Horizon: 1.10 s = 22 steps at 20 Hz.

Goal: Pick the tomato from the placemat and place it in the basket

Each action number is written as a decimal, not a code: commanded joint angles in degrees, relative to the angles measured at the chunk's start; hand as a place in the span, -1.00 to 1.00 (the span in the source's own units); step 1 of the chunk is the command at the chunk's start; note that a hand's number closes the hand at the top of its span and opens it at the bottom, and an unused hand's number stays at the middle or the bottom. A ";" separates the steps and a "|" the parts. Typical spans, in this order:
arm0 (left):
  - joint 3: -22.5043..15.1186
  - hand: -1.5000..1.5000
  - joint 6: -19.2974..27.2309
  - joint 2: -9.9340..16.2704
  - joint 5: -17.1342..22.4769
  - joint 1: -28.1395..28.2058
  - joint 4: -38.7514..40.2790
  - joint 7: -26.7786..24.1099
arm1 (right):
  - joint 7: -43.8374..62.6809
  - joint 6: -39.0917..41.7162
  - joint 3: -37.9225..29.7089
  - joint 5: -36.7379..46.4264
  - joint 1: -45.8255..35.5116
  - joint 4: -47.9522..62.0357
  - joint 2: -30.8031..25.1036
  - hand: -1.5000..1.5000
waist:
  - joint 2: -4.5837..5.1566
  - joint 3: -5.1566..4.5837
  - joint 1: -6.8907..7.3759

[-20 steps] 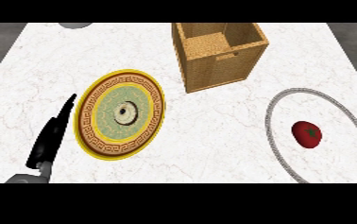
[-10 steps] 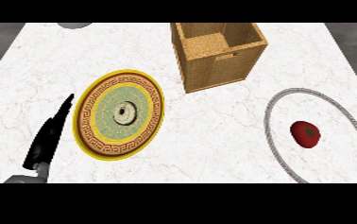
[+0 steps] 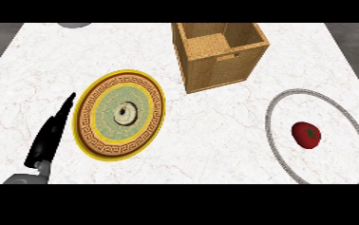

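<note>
Left hand (image 3: 51, 136) rests near left, fingers straight, holding nothing; right hand is unseen. Approach the tomato (image 3: 306, 135) from above, then carry it left and far to the basket (image 3: 220, 54).

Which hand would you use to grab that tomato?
Probably the right. The tomato lies on the placemat at the counter's right side. The only hand showing, the left hand, rests open at the far left, beside the plate. The right hand is out of view.
</note>
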 commanded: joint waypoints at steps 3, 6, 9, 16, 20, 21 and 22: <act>0.85 0.00 -1.19 -0.33 -0.31 -1.35 0.97 1.22 | -4.74 -5.18 2.12 1.76 -5.26 5.55 2.22 -1.00 | 0.51 1.29 0.51; 1.04 0.00 -1.29 -0.46 -0.75 -0.27 1.07 0.23 | -1.37 -5.86 2.45 3.76 -7.89 7.77 1.96 -1.00 | 0.54 1.29 0.76; 1.67 0.00 -2.07 -0.30 -0.46 -2.47 2.18 2.01 | -0.86 -4.60 2.11 2.98 -9.89 8.34 0.36 -1.00 | 0.59 1.30 0.52; 1.50 0.00 -1.59 -1.55 -1.10 -1.73 1.12 1.14 | -0.01 -7.83 1.35 4.82 -14.20 14.39 0.70 -1.00 | 0.61 1.35 0.66; 2.84 0.00 -2.99 -0.46 -0.62 -0.22 2.96 -1.99 | 3.39 -7.41 0.84 6.78 -13.61 12.14 0.76 -1.00 | 0.56 1.27 0.56; 2.14 0.00 -2.78 -0.47 -0.95 1.10 0.42 -0.42 | 3.21 -8.70 1.00 7.51 -15.10 13.94 1.31 -1.00 | 0.51 1.33 1.07; 0.83 0.00 -0.86 -3.20 -2.53 -0.40 4.14 -2.54 | 4.25 -7.55 -0.18 6.90 -17.84 16.37 -0.52 -1.00 | 0.71 1.31 0.79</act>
